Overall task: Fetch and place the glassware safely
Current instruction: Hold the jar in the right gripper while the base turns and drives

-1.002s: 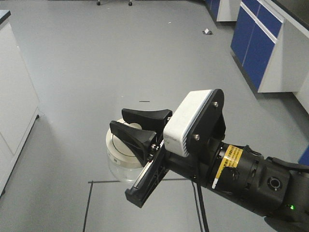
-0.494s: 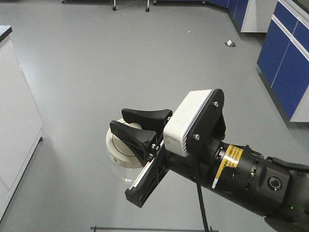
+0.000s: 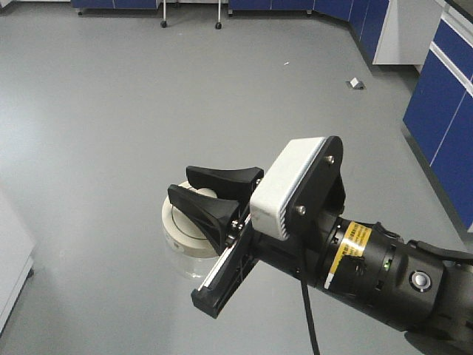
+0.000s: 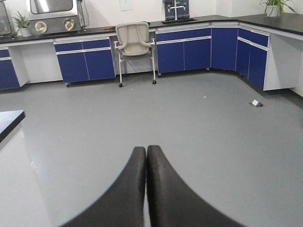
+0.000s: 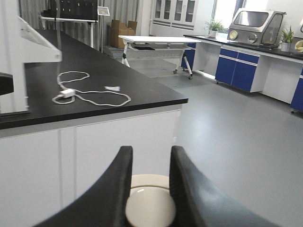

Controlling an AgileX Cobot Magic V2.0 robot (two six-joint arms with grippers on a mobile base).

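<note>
The glassware [image 3: 179, 238] is a squat clear jar with a cream-white lid, hanging above the grey floor in the front view. My right gripper [image 3: 180, 185] is shut on the lid's central knob, one black finger on each side. From the right wrist, the knob [image 5: 150, 208] sits pinched between the two fingers of the gripper [image 5: 151, 150], with the lid's rim just behind it. The glass body is hidden there. In the left wrist view my left gripper [image 4: 146, 149] is shut, its fingers pressed together with nothing between them.
Blue cabinets [image 3: 447, 111] line the right side and a white cabinet [image 3: 11, 259] stands at the left. A small scrap [image 3: 356, 83] lies on the floor. An office chair [image 4: 135, 40] stands by blue cabinets. A black-topped counter [image 5: 94, 90] carries a white cable [image 5: 90, 97].
The whole background has slid: the floor tape line dropped out of view, the left white cabinet and right blue cabinets moved outward. The right arm and jar keep the same pose in frame.
</note>
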